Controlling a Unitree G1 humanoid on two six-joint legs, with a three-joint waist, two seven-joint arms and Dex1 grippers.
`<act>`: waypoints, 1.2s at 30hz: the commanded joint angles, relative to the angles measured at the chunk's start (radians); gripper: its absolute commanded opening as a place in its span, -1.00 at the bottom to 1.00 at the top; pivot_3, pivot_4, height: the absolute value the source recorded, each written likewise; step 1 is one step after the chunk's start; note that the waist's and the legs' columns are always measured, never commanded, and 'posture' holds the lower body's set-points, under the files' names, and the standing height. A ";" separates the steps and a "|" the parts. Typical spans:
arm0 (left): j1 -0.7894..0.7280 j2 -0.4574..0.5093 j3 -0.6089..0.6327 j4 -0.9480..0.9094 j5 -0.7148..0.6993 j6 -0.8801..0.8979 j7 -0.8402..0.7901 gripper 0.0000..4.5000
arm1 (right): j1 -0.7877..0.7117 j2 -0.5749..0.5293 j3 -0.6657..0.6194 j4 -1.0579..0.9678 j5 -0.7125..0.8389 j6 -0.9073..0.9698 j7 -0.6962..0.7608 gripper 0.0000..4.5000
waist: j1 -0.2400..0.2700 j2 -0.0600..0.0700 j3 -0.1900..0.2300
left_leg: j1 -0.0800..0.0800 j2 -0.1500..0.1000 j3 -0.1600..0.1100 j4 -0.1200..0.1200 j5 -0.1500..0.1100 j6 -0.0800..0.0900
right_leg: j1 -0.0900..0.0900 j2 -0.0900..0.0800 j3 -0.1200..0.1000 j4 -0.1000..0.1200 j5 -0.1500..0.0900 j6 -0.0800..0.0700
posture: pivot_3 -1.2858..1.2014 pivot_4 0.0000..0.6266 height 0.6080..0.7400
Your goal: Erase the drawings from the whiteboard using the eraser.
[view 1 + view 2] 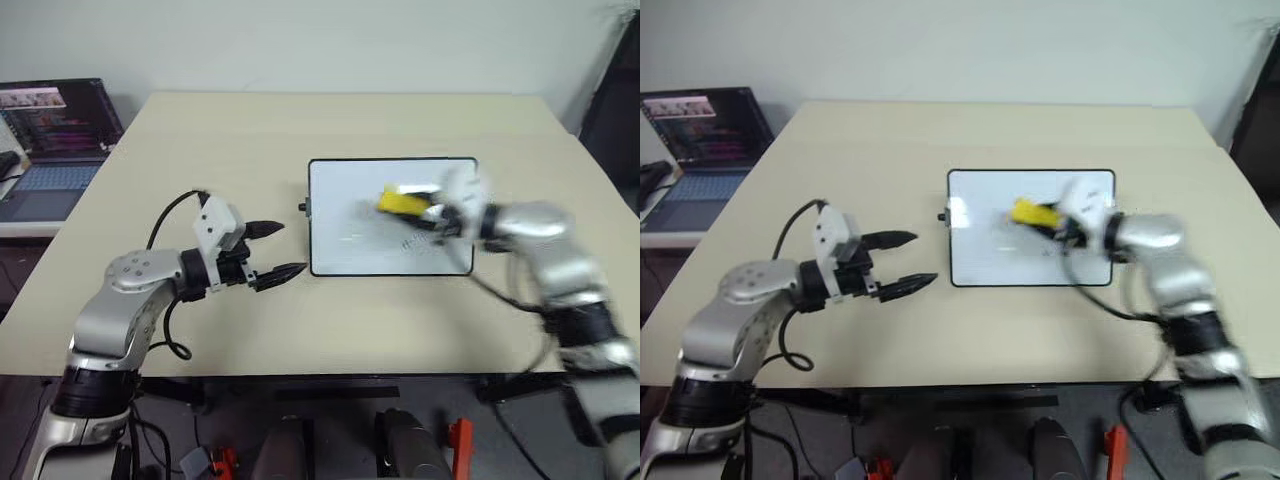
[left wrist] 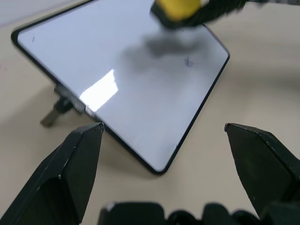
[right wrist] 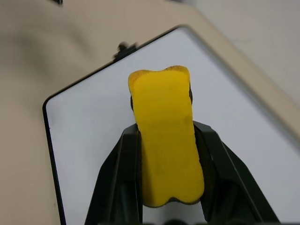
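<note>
Two grippers: the right gripper [image 3: 164, 140] clenches the yellow eraser [image 3: 166, 136] over the whiteboard [image 1: 340, 235] at frame centre; the left gripper [image 1: 275, 250] gapes left of it.

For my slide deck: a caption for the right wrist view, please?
Right end effector pinching the yellow eraser above the whiteboard.

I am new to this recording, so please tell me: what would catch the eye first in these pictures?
The yellow eraser stands out, pinched in the right gripper over the whiteboard at mid-table. A small pen mark shows on the board. The left gripper is open, beside the board's left edge.
</note>
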 commanded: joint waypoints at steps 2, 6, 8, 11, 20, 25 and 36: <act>-0.035 0.043 0.018 0.027 0.005 -0.020 -0.042 1.00 | 0.160 -0.141 -0.143 -0.068 0.011 0.059 0.022 -0.52 | -0.002 -0.002 -0.001 | 0.001 0.000 0.000 0.000 -0.004 -0.001 | 0.001 0.000 -0.001 0.000 -0.005 -0.001 | 0.03 -0.52 1.00; -0.069 0.070 0.013 0.080 0.021 -0.036 -0.082 1.00 | 0.317 -0.243 -0.256 -0.043 -0.001 0.024 0.039 -0.52 | -0.005 -0.002 0.001 | 0.001 0.000 0.003 0.000 -0.007 0.000 | 0.001 0.000 0.002 -0.001 -0.008 0.000 | 0.03 -0.52 1.00; -0.082 0.080 0.014 0.100 0.025 -0.041 -0.095 1.00 | 0.350 -0.276 -0.274 -0.036 -0.004 0.011 0.044 -0.52 | -0.009 -0.002 0.001 | 0.001 0.000 0.005 0.000 -0.007 0.000 | 0.000 0.000 0.003 -0.001 -0.008 0.000 | 0.03 -0.52 1.00; -0.091 0.086 0.015 0.115 0.027 -0.039 -0.107 1.00 | 0.355 -0.294 -0.278 -0.033 0.005 0.002 0.047 -0.52 | -0.011 -0.002 0.001 | 0.002 0.000 0.004 0.000 -0.007 0.000 | 0.001 0.000 0.003 -0.001 -0.008 0.001 | 0.03 -0.52 1.00; -0.084 0.095 0.026 0.100 0.024 -0.018 -0.108 1.00 | 0.338 -0.290 -0.253 -0.016 0.022 -0.013 0.055 -0.52 | -0.009 -0.002 0.001 | 0.002 0.000 0.004 0.001 -0.007 0.000 | 0.002 0.000 0.003 -0.001 -0.008 0.001 | 0.03 -0.52 1.00; -0.049 0.103 0.042 0.083 0.021 -0.010 -0.100 1.00 | 0.318 -0.286 -0.236 0.013 0.018 -0.026 0.058 -0.52 | -0.010 -0.002 0.001 | 0.002 0.000 0.004 0.002 -0.007 0.000 | 0.002 0.000 0.003 0.000 -0.008 0.001 | 0.03 -0.52 1.00; -0.034 0.108 0.055 0.064 0.018 -0.006 -0.083 1.00 | 0.251 -0.261 -0.204 0.047 0.030 -0.038 0.064 -0.52 | -0.006 -0.002 0.001 | 0.002 0.000 0.004 0.004 -0.007 0.000 | 0.002 0.000 0.003 0.002 -0.008 0.001 | 0.03 -0.52 1.00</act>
